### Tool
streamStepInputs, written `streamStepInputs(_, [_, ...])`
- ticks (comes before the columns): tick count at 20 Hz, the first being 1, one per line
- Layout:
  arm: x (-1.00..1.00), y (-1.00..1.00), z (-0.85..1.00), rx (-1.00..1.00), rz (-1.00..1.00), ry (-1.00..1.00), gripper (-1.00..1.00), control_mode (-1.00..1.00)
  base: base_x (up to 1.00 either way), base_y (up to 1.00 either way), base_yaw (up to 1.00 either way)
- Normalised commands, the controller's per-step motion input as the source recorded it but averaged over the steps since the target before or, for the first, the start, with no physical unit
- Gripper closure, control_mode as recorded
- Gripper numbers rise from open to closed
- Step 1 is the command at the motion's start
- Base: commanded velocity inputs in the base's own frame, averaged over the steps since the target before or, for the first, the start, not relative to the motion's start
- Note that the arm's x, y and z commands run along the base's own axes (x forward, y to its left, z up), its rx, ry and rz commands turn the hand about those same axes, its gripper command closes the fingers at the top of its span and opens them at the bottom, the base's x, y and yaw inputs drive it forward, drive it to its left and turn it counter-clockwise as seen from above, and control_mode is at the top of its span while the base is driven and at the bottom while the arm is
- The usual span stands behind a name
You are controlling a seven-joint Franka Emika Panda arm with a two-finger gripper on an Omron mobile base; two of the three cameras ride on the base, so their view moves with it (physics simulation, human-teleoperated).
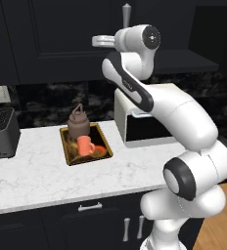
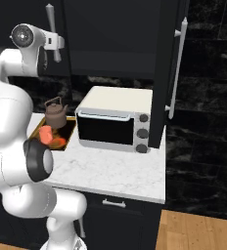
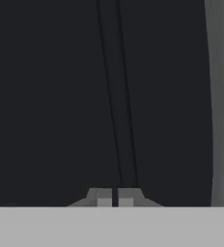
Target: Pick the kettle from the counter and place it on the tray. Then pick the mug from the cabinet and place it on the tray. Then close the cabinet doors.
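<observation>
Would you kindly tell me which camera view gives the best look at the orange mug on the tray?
The left base view: the mug stands in full sight on the tray, before the kettle. In the right base view the robot's arm is close beside the mug but doesn't hide it. The hand view faces a dark cabinet door.

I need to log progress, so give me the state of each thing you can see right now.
kettle: upright on the tray
mug: upright on the tray, in front of the kettle
tray: flat on the counter
right cabinet door: open, swung outward
left cabinet door: closed or nearly so
gripper: shut, empty, close to a cabinet door
toaster oven: door closed
</observation>
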Motion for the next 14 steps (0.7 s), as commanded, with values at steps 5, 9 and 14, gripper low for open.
streamStepInputs(5, [-0.18,0.0,0.0,0.0,0.0,0.0,1.0,-1.0,0.0,0.0,0.0])
streamStepInputs(9, [-0.74,0.0,0.01,0.0,0.0,-0.03,1.0,-1.0,0.0,0.0,0.0])
streamStepInputs(14, [-0.89,0.0,0.09,0.0,0.0,-0.01,1.0,-1.0,0.0,0.0,0.0])
